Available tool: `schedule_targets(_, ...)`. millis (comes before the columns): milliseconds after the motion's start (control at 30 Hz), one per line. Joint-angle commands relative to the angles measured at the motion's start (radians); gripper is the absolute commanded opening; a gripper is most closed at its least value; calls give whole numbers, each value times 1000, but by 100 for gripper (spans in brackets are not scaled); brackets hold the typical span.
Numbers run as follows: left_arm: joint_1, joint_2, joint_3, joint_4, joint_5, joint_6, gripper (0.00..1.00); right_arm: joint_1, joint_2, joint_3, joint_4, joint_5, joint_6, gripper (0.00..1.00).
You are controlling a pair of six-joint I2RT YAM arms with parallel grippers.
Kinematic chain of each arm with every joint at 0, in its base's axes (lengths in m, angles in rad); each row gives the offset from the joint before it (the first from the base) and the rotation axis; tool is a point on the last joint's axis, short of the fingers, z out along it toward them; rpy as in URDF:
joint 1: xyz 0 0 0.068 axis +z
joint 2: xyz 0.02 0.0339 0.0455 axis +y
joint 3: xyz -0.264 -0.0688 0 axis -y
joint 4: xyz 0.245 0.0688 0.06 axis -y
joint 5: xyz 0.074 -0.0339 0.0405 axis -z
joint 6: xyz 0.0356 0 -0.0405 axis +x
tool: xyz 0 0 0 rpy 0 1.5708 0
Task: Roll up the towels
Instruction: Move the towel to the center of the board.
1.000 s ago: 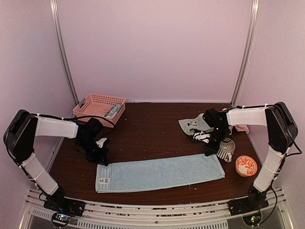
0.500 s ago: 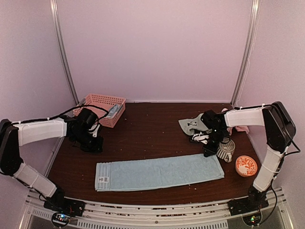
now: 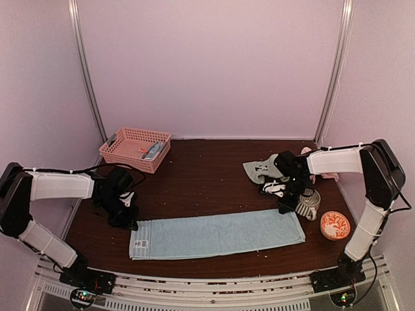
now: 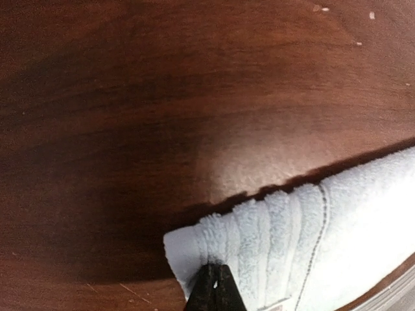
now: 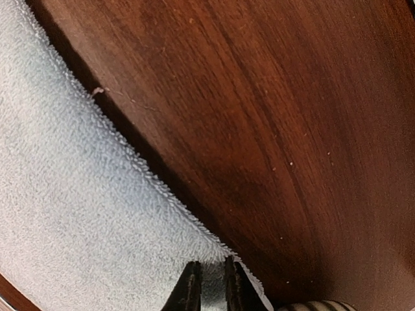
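A light blue towel (image 3: pixel 217 234) lies as a long folded strip across the near part of the table. My left gripper (image 3: pixel 131 224) is at its far left corner. In the left wrist view the fingers (image 4: pixel 214 288) are shut on that corner of the towel (image 4: pixel 311 240), which is slightly raised with a shadow beneath. My right gripper (image 3: pixel 283 208) is at the far right corner, its fingers (image 5: pixel 192 286) nearly together with the towel's (image 5: pixel 71 214) edge between them. A sage green towel (image 3: pixel 262 170) and a pink towel (image 3: pixel 329 173) lie at the back right.
A pink basket (image 3: pixel 130 139) at the back left holds a few small grey-blue and white items. A striped cup (image 3: pixel 308 202) stands right beside my right gripper, and an orange patterned bowl (image 3: pixel 334 225) sits near the right edge.
My left gripper lifted away toward the back left, then came back down onto the towel's far left corner. The right gripper has stayed at the far right corner.
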Motion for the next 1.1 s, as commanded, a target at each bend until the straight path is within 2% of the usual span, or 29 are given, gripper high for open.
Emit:
schedule_targets(0, -3, 85, 13, 28, -73, -40, 0, 10, 48, 5, 14, 59, 18, 13)
schedule_targets(167, 13, 96, 26, 56, -161, -80, 0, 29, 106, 35, 58, 104, 34, 13)
schedule_targets(533, 144, 78, 31, 83, -196, -40, 0, 31, 225, 195, 110, 166, 93, 12)
schedule_targets(767, 167, 136, 144, 100, -202, 12, 0, 31, 317, 361, 78, 142, 88, 13)
schedule_targets(900, 165, 101, 202, 104, -181, 51, 0, 31, 290, 418, 17, 69, 94, 15)
schedule_targets(1067, 155, -18, 193, 142, -103, 91, 0, 27, 176, 393, -10, 2, 122, 26)
